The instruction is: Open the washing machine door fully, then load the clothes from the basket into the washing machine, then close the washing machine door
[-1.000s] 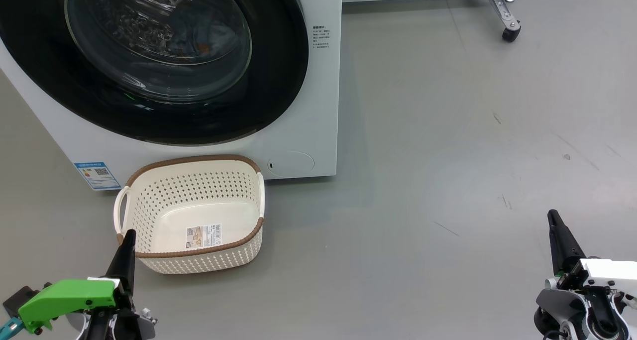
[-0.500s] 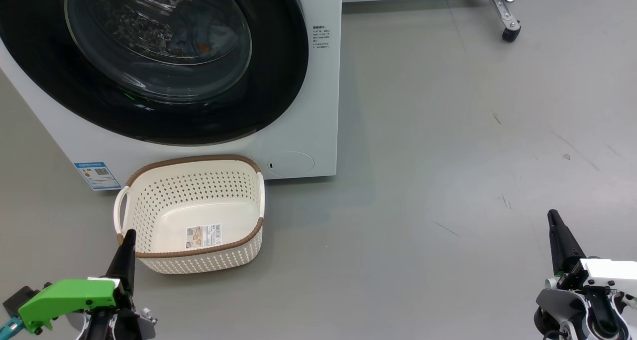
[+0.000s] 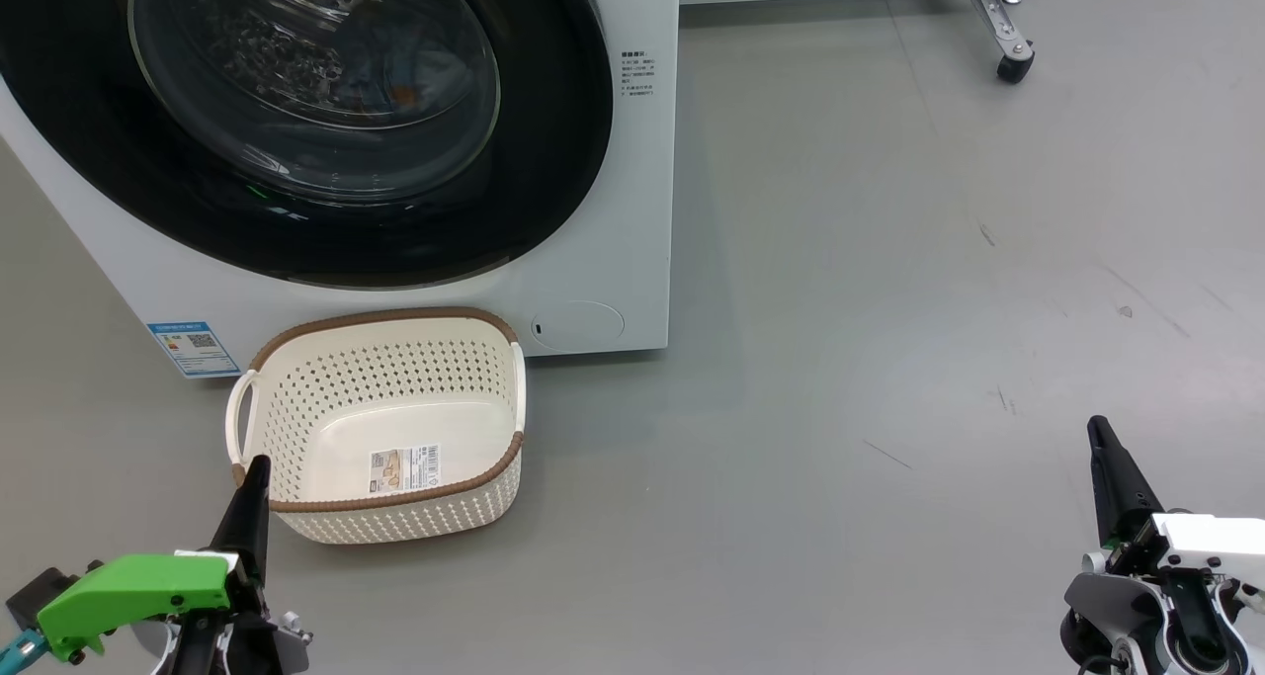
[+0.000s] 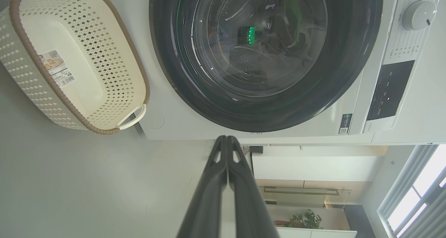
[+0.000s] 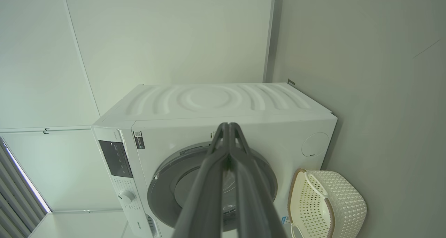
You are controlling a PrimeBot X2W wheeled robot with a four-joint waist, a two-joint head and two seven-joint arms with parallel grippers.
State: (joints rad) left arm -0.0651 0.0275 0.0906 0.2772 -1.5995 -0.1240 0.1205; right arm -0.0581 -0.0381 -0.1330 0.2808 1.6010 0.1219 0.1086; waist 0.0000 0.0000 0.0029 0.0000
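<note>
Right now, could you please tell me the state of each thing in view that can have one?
washing machine door: shut
basket: upright, empty
left gripper: shut, holding nothing
right gripper: shut, holding nothing

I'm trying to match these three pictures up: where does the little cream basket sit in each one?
Head view: the basket sits lower left, on the floor before the washing machine door.
Left wrist view: basket at upper left, turned sideways, door to its right.
Right wrist view: basket at lower right, door to its left.
Shared landmark: the big round door.
</note>
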